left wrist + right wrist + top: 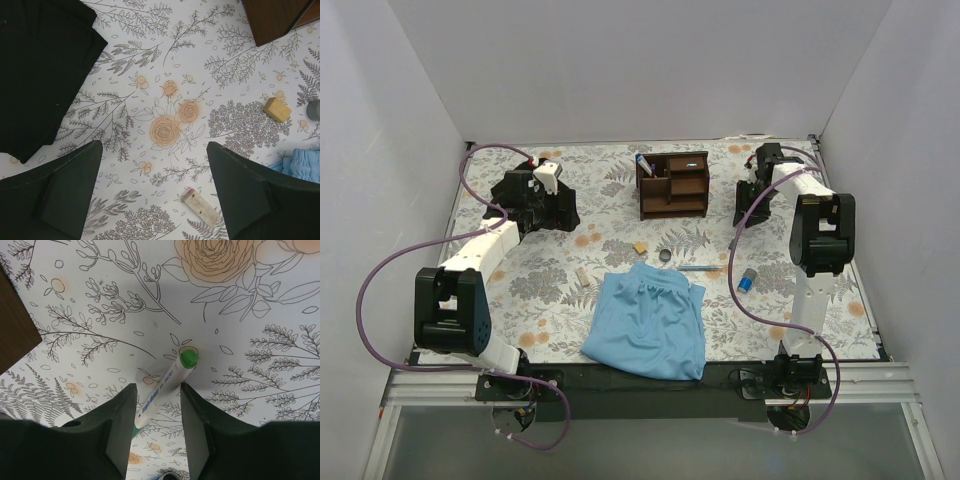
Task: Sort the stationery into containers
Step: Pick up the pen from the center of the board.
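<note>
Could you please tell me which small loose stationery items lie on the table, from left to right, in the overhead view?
Pale block → tan eraser → dark ring → blue pen → blue-capped cylinder.

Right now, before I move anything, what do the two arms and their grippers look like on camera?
The left arm and right arm have white links joined by bulky black joint housings. A purple cable loops along each one. The left gripper and right gripper have broad, flat, dark fingers with a matte finish; no markings show on them.
</note>
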Robot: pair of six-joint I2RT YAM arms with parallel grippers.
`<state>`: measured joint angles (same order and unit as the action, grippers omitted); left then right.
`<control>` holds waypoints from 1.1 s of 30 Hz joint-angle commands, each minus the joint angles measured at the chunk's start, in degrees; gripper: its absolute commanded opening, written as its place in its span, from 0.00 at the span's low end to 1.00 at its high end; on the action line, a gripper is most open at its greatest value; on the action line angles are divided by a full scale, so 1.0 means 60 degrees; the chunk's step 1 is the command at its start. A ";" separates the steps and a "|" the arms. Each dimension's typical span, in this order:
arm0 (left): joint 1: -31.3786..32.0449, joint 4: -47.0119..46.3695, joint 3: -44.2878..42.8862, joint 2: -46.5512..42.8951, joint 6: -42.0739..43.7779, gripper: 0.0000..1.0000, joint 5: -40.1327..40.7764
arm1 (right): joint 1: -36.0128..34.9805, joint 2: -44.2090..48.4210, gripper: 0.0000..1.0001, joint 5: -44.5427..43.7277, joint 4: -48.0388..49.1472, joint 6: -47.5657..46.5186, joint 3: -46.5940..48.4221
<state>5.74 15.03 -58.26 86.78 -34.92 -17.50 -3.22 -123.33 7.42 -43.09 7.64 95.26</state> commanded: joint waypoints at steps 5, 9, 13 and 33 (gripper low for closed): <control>-0.0019 0.0205 -0.0310 -0.0123 0.0092 0.86 0.0060 | -0.0166 -0.0627 0.42 -0.1162 0.0195 -0.0101 0.0338; -0.0019 0.0206 -0.0412 -0.0006 0.0063 0.86 0.0045 | -0.0370 -0.0861 0.35 -0.1573 0.0180 -0.0233 0.0339; -0.0019 0.0206 -0.0544 0.0053 0.0062 0.86 0.0045 | -0.0532 -0.1008 0.32 -0.1866 0.0180 -0.0364 0.0266; -0.0019 -0.0322 -0.0515 -0.0109 0.0150 0.86 -0.0131 | -0.0737 0.2461 0.01 0.0460 0.0134 -0.1697 0.1450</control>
<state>5.74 14.44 -59.86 87.35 -34.74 -17.41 -7.53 -118.39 1.48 -44.29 1.80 97.43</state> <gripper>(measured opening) 0.864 0.226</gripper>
